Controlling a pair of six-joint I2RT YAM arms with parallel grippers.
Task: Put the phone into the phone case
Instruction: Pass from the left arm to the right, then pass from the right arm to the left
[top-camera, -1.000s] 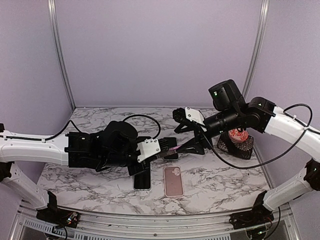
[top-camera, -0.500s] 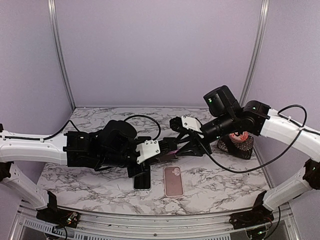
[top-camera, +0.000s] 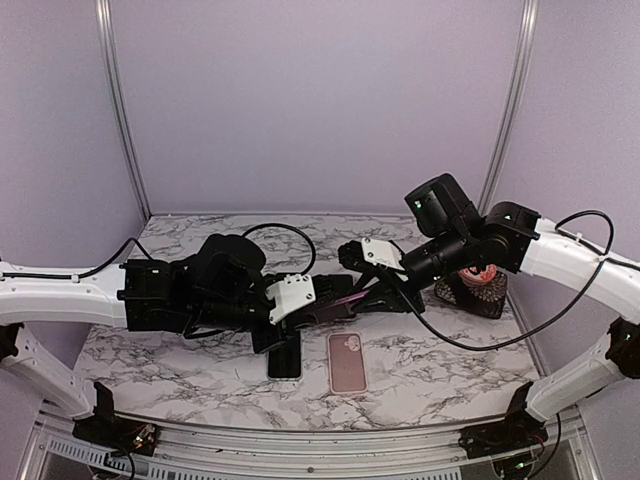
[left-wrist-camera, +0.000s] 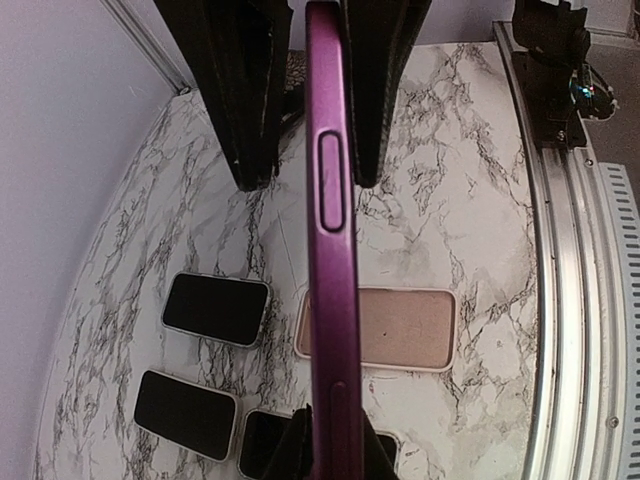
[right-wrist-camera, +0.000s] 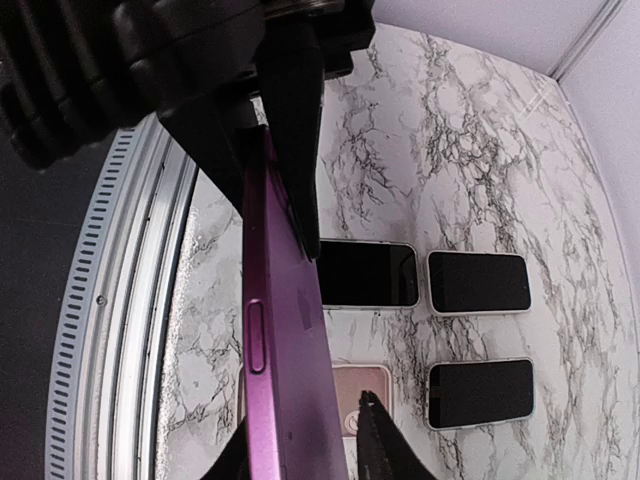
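A purple phone case (top-camera: 336, 300) hangs edge-up above the table between both arms. My left gripper (left-wrist-camera: 335, 447) is shut on its near end; its side buttons show on the purple phone case (left-wrist-camera: 331, 230). My right gripper (right-wrist-camera: 310, 450) straddles the other end of the purple phone case (right-wrist-camera: 285, 370), one finger against it and a thin gap at the other finger (right-wrist-camera: 378, 445). Whether a phone sits inside this case is hidden. A black-screened phone (top-camera: 285, 356) lies below it, and another phone (right-wrist-camera: 366, 274) shows in the right wrist view.
A pink case (top-camera: 347, 362) lies flat beside the phone. More dark phones (left-wrist-camera: 215, 308) (left-wrist-camera: 185, 413) rest on the marble, mostly hidden under my left arm in the top view. A red-and-white object on a black stand (top-camera: 478, 282) sits at the right. A metal rail (left-wrist-camera: 575, 300) edges the table.
My right gripper has come down to the far end of the purple case, and its jaws have narrowed round it. The left arm has drawn back slightly, still gripping.
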